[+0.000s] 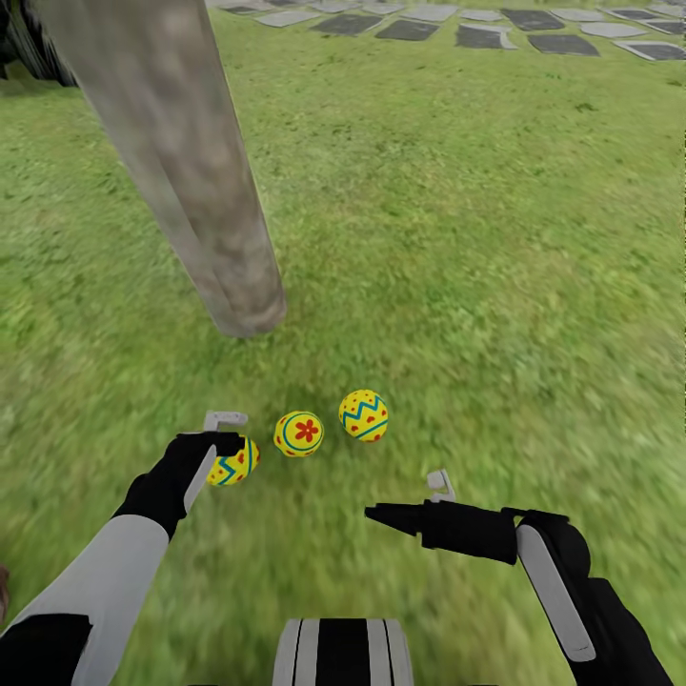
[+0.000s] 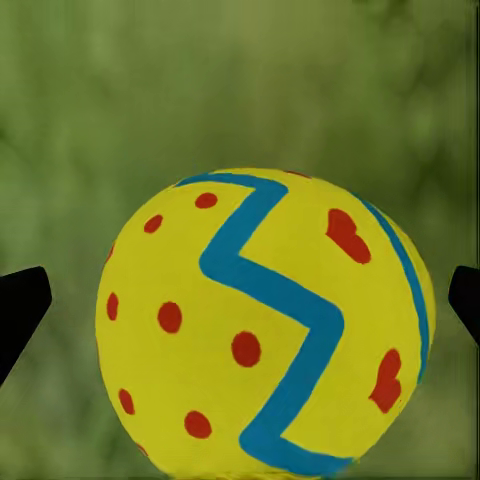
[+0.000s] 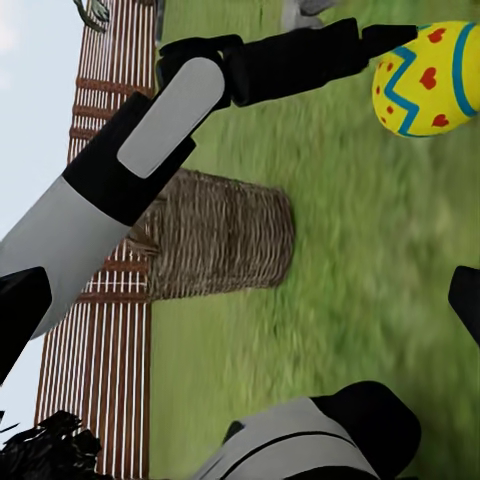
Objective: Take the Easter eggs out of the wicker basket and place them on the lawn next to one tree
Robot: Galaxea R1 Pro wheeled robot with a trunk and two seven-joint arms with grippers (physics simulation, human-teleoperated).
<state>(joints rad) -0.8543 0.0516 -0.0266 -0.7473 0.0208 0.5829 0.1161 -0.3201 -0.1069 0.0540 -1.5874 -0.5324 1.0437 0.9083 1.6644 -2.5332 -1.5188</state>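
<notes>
Bright green lawn (image 1: 476, 238) all around, grey paving stones (image 1: 495, 29) along the far edge, and a thick mottled trunk (image 1: 181, 162) rising at the left. Starting on the left: the left tool (image 1: 225, 440) sits down at the grass with its fingers apart around the left egg (image 1: 234, 462), one fingertip (image 2: 22, 305) either side of the shell and clear of it in the wrist view (blue zigzag and red dots fill the middle there). Next along, the middle egg (image 1: 298, 433) with its red flower, then the right egg (image 1: 363, 415), all three in a short row on the grass just in front of the trunk. Over on the right, the right tool (image 1: 413, 497) hangs low above the grass, open and empty. Its wrist view catches the basket (image 3: 215, 235) standing on the grass, with a slatted fence (image 3: 100, 300) behind.
</notes>
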